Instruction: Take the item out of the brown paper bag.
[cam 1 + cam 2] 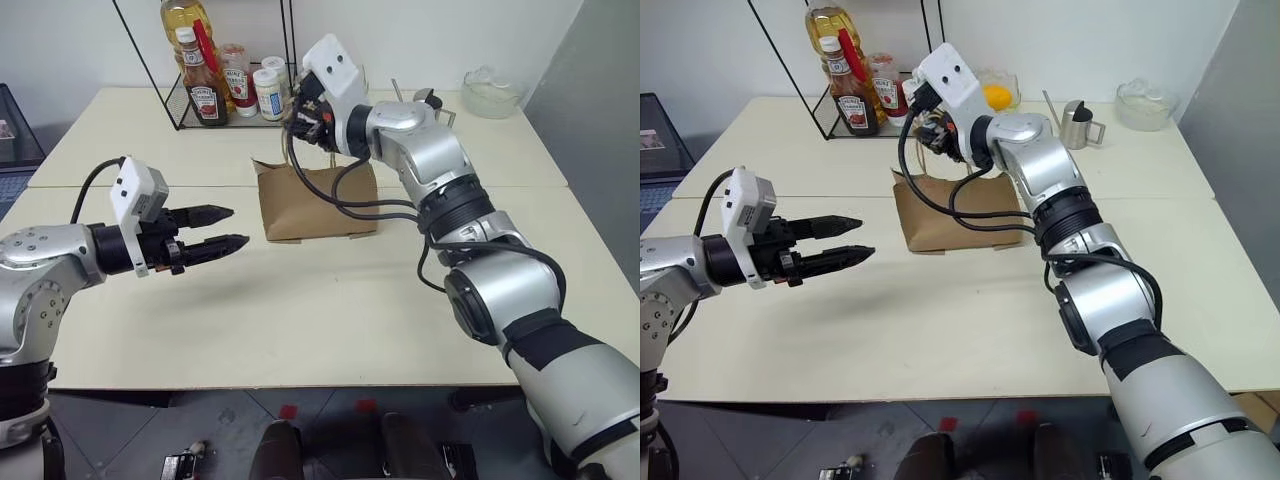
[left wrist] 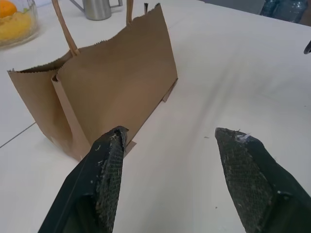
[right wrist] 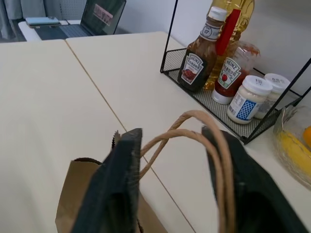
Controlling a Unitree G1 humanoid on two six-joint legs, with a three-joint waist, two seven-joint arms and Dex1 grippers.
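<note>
The brown paper bag (image 1: 315,205) stands upright on the cream table (image 1: 330,310), its two tan cord handles (image 3: 194,116) rising from the top. My right gripper (image 3: 171,132) hovers just above the bag's mouth. It is open, and the handle loops pass between its fingers (image 3: 124,170) without being pinched. My left gripper (image 1: 235,228) is open and empty, held level to the left of the bag and pointing at its side (image 2: 121,82), a short gap away. The item is hidden from every view.
A black wire rack (image 1: 215,90) at the back holds ketchup bottles, an oil bottle and jars. A glass bowl of fruit (image 1: 998,95), a metal pitcher (image 1: 1077,125) and another glass bowl (image 1: 490,92) stand behind the bag. A laptop (image 3: 97,14) sits on a far table.
</note>
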